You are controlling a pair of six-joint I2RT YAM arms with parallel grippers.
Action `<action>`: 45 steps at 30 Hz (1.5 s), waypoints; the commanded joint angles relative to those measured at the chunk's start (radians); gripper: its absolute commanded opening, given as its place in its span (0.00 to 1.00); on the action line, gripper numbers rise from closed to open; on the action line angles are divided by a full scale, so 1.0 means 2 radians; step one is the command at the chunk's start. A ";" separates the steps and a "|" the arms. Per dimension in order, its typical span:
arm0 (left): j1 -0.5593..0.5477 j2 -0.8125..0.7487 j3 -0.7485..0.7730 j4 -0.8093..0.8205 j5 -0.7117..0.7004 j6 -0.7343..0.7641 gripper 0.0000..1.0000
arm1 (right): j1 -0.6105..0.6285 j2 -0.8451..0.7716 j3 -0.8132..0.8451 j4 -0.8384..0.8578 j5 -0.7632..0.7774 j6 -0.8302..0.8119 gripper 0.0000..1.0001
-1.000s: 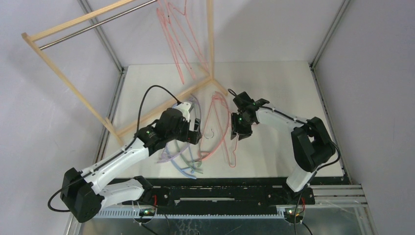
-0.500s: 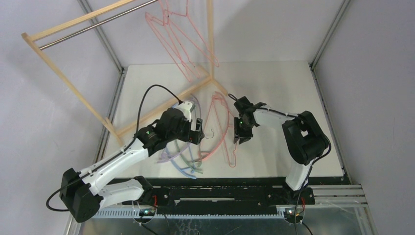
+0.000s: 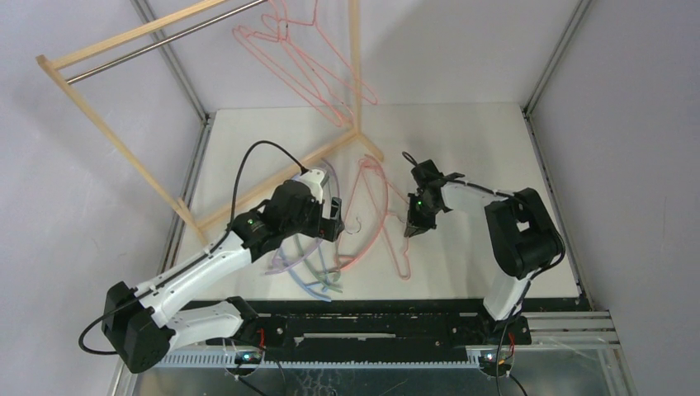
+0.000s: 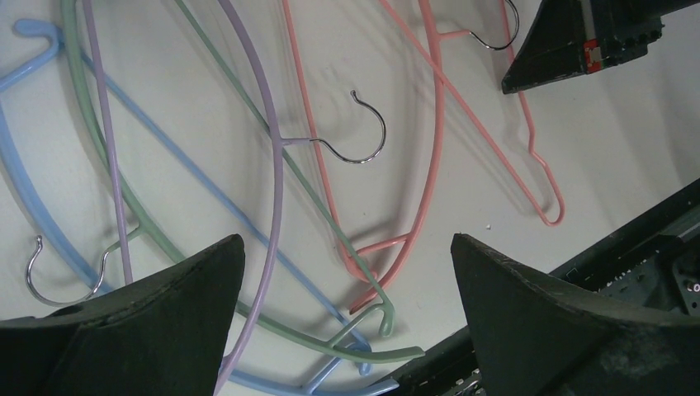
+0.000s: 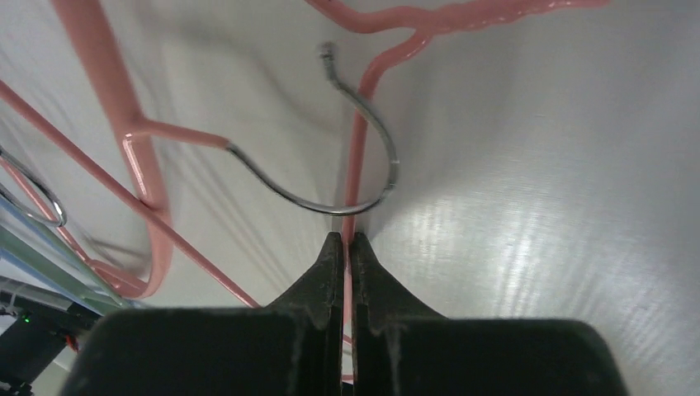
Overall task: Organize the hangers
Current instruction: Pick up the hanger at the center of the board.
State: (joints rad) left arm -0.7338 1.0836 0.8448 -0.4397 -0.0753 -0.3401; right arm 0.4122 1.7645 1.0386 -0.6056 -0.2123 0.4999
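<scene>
Top view: the white table (image 3: 495, 148) lies bare on its right half up to the right edge; a light wooden rack frame (image 3: 124, 140) crowds the far left, with hanging pink-red wire hangers (image 3: 318, 70) on its rod; the left gripper (image 3: 332, 221) hovers over thick curved hangers heaped near centre; the right gripper (image 3: 410, 229) meets a thin pink-red wire hanger (image 3: 402, 257) lying just right of them.

Left wrist: jaws spread wide, empty, above crossed lilac hanger (image 4: 279, 190), green hanger (image 4: 355, 355), blue hanger (image 4: 37, 31) and pink curved hanger (image 4: 440, 115).

Right wrist: fingers (image 5: 330, 264) pinch the wire hanger's stem beside a grey metal hook (image 5: 363, 194).
</scene>
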 commanded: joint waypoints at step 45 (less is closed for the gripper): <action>-0.146 0.131 0.211 0.042 -0.033 0.031 1.00 | 0.012 -0.117 0.213 -0.072 -0.090 0.084 0.00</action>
State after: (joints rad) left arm -1.0088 1.3273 1.1904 -0.3759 -0.1230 -0.3054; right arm 0.4164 1.5608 1.3869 -0.7280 -0.3706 0.6537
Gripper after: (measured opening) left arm 0.996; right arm 0.017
